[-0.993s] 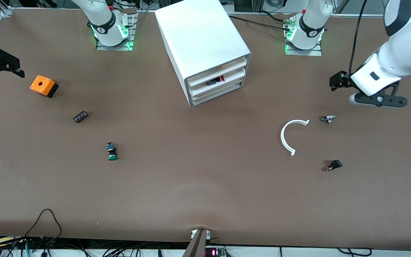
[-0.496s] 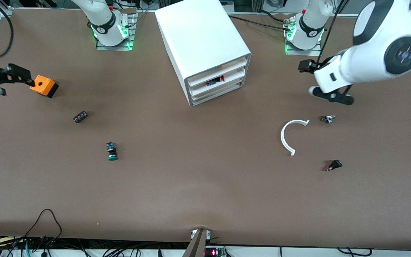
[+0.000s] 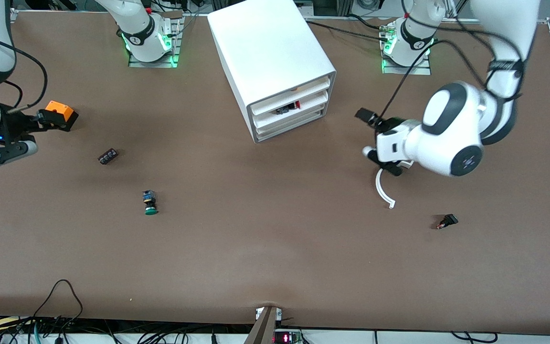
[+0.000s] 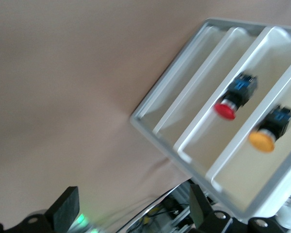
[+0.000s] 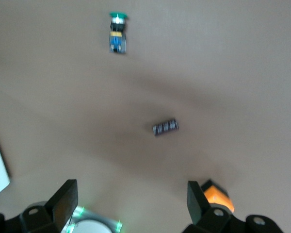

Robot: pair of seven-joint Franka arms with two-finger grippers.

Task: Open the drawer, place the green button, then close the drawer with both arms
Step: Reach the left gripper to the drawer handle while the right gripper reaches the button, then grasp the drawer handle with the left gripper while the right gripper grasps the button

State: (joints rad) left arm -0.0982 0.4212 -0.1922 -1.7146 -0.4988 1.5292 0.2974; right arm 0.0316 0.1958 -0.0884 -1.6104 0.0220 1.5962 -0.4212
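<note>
Taking stock, operator, your table (image 3: pixel 275 267) reads as follows.

Cabinet (image 3: pixel 270 57): white, boxy, standing between the two arm bases, its three-drawer front turned toward the left arm's end and the front camera. The drawer (image 3: pixel 294 128), bottommost of three, sits flush and closed. In the left wrist view you see a red-capped button (image 4: pixel 235 97) in the middle tray and a yellow-capped button (image 4: pixel 271 130) in the top one.

The button (image 3: pixel 150 202): green cap, blue-black body, lying on its side on bare brown surface toward the right arm's end, nearer the front camera than the cabinet. You have wide open room all round it.

Other loose items: an orange cube (image 3: pixel 59 113) with a black base, near the table's edge at the right arm's end; a small dark ribbed part (image 3: pixel 107 156) between cube and button; a white curved strip (image 3: pixel 383 187) and a small black-red switch (image 3: pixel 447 221) toward the left arm's end, well apart from each other.

Left gripper (image 3: pixel 374 138): fingers spread wide, holding nothing, over the table in front of the cabinet, above the upper end of the white strip.

Right gripper (image 3: pixel 41 119): fingers spread wide, holding nothing, over the table edge just beside the orange cube; whether a fingertip touches the cube you cannot tell.

Broad bare table lies along the front camera's edge.
</note>
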